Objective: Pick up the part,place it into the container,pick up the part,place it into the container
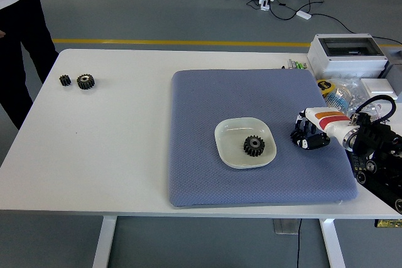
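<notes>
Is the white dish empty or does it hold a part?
It holds a part: one black gear lies flat inside the white dish, right of its centre.

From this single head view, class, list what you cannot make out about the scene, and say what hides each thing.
- Right hand: fingers curled downward over the blue mat; whether they enclose anything is hidden by the hand itself.
- Left arm: outside the picture.
- Person at the far left: cut off by the top and left edges.
- Smaller gear beside the larger gear: too small for tooth detail.
</notes>
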Robot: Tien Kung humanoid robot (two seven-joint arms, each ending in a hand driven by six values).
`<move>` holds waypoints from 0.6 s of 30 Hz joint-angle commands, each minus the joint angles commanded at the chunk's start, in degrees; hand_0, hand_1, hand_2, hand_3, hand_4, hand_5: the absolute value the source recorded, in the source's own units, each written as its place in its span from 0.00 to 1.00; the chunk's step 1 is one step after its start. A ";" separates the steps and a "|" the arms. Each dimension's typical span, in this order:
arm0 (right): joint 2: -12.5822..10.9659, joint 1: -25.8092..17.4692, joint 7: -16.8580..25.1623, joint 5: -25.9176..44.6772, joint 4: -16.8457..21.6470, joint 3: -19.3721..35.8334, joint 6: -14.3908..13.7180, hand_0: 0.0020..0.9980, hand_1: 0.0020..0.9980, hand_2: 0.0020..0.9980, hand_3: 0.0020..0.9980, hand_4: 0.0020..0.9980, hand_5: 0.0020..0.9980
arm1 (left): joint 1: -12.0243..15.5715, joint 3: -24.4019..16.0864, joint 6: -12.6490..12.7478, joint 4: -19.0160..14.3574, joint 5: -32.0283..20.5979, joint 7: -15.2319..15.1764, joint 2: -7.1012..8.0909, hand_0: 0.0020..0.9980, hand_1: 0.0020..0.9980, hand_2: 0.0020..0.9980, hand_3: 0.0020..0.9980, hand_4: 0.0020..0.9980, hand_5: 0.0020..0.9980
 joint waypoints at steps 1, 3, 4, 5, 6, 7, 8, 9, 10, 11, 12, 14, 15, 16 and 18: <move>-0.10 0.02 0.17 0.40 0.03 0.04 -0.16 0.14 0.32 0.40 0.46 0.69 0.14 | -0.02 -0.05 0.00 0.00 0.10 -0.01 0.00 0.68 0.65 0.71 0.59 0.69 0.66; -0.25 -0.02 0.30 0.70 0.16 0.23 -0.31 0.11 0.29 0.38 0.46 0.69 0.15 | -0.04 -0.09 0.01 0.00 0.11 -0.01 0.00 0.68 0.65 0.71 0.59 0.69 0.66; -0.44 -0.13 0.34 0.76 0.53 0.56 -0.37 0.11 0.29 0.38 0.46 0.69 0.15 | -0.03 -0.05 -0.02 0.00 0.16 0.01 0.00 0.68 0.65 0.71 0.59 0.69 0.66; -0.52 -0.17 0.34 0.75 0.71 0.72 -0.39 0.11 0.29 0.38 0.46 0.69 0.15 | -0.04 -0.03 -0.03 0.00 0.17 0.01 0.00 0.68 0.65 0.71 0.59 0.69 0.66; -0.70 -0.25 0.26 0.52 1.24 1.14 -0.38 0.11 0.29 0.38 0.46 0.69 0.15 | -0.06 -0.03 -0.02 0.00 0.21 0.01 0.00 0.68 0.65 0.71 0.59 0.69 0.66; -0.89 -0.33 0.17 0.23 1.87 1.58 -0.41 0.11 0.29 0.38 0.46 0.69 0.15 | -0.07 -0.02 -0.02 0.00 0.20 0.00 0.00 0.68 0.65 0.71 0.59 0.69 0.66; -1.01 -0.38 0.11 0.00 2.28 1.87 -0.46 0.10 0.27 0.37 0.45 0.68 0.17 | -0.07 -0.01 -0.03 0.00 0.19 0.00 0.00 0.68 0.65 0.71 0.59 0.69 0.67; -1.23 -0.43 0.05 -0.40 3.32 2.33 -0.56 0.10 0.27 0.37 0.45 0.68 0.17 | -0.07 -0.01 -0.04 0.00 0.18 -0.01 0.00 0.68 0.65 0.71 0.59 0.69 0.67; -1.40 -0.44 -0.05 -0.79 4.14 2.72 -0.65 0.10 0.27 0.37 0.45 0.68 0.17 | -0.07 -0.05 -0.05 0.00 0.22 -0.01 0.00 0.68 0.65 0.71 0.59 0.69 0.67; -1.53 -0.44 -0.15 -1.14 5.12 3.03 -0.73 0.10 0.27 0.37 0.45 0.68 0.17 | -0.07 -0.09 -0.05 0.00 0.28 0.00 0.00 0.68 0.65 0.71 0.59 0.69 0.67; -1.68 -0.39 -0.28 -1.61 6.24 3.42 -1.01 0.10 0.27 0.37 0.45 0.68 0.17 | -0.05 -0.11 -0.07 0.00 0.33 0.00 0.00 0.68 0.65 0.71 0.59 0.69 0.67; -1.79 -0.31 -0.45 -2.20 8.04 3.83 -1.53 0.09 0.27 0.37 0.45 0.67 0.18 | -0.01 -0.08 -0.09 0.00 0.33 0.00 0.00 0.68 0.64 0.71 0.59 0.69 0.67; -1.79 -0.24 -0.61 -2.75 9.48 4.10 -2.09 0.09 0.27 0.37 0.45 0.67 0.18 | 0.04 0.01 -0.11 0.00 0.21 -0.02 0.00 0.68 0.64 0.71 0.59 0.69 0.67; -1.77 -0.20 -0.71 -3.02 10.29 4.20 -2.35 0.09 0.27 0.37 0.45 0.67 0.18 | 0.06 0.06 -0.11 0.00 0.15 -0.03 0.00 0.68 0.64 0.71 0.59 0.69 0.67; -1.72 -0.05 -1.03 -3.94 12.37 4.31 -2.82 0.09 0.27 0.37 0.45 0.67 0.18 | 0.08 0.17 -0.13 0.00 0.12 0.00 0.00 0.68 0.64 0.71 0.59 0.69 0.67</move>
